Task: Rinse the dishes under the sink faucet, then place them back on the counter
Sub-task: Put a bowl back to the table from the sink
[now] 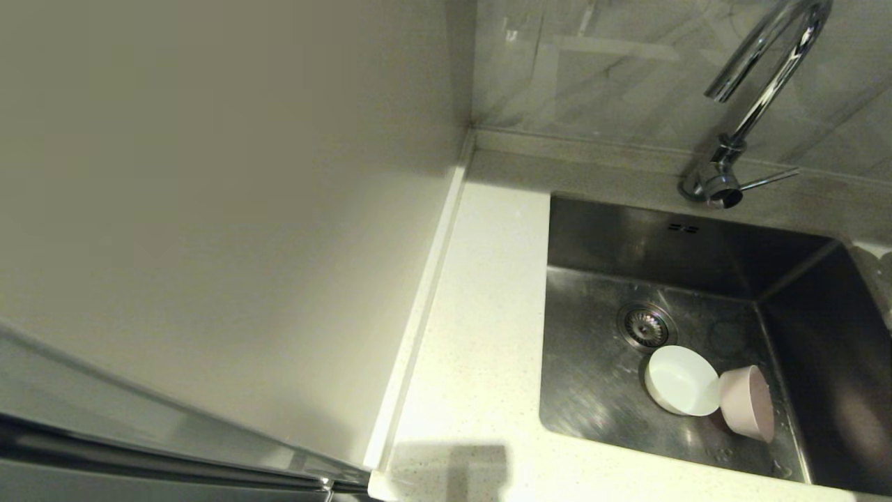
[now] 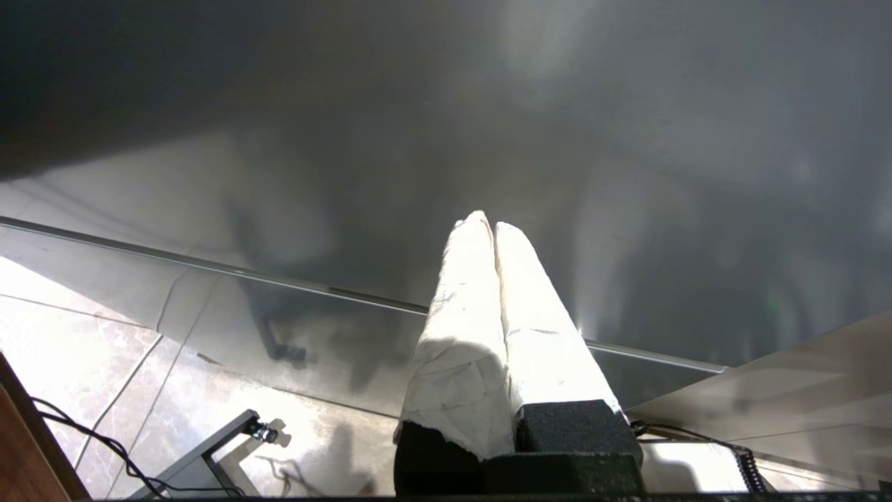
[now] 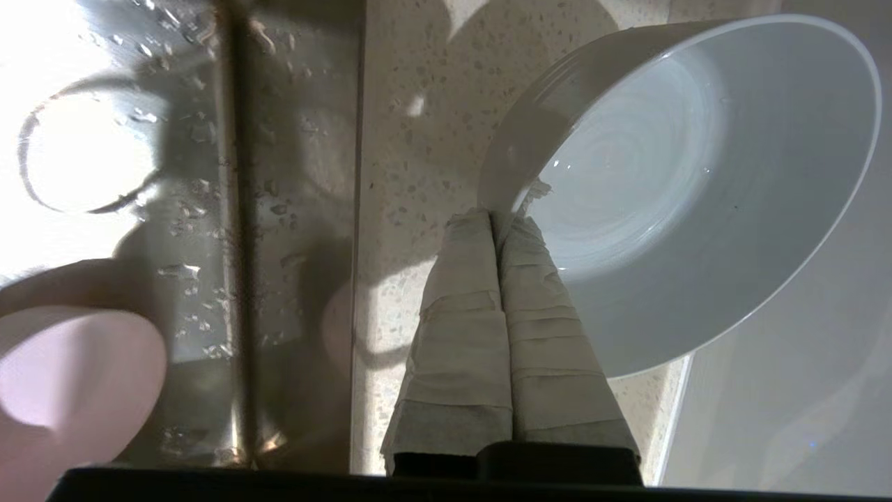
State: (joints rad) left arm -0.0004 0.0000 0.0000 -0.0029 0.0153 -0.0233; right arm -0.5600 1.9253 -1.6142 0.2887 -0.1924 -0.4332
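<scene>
Our right gripper [image 3: 496, 217] pinches a white bowl [image 3: 697, 188] by its rim above the counter [image 3: 418, 139], just beside the sink's [image 1: 592, 390] edge. Two bowls lie in the basin: white [image 1: 681, 381], pink [image 1: 749, 403]. Left gripper [image 2: 488, 224], fingers pressed together, hangs over floor.

1. The right gripper [image 3: 496, 217] shows only in its own wrist view; its two cloth-wrapped fingers [image 3: 460, 307] are pressed together, pinching the rim of a white bowl [image 3: 697, 195].
2. The left gripper [image 2: 488, 222] shows only in its wrist view, wrapped fingers closed against each other, holding nothing.
3. Neither arm appears in the head view.
</scene>
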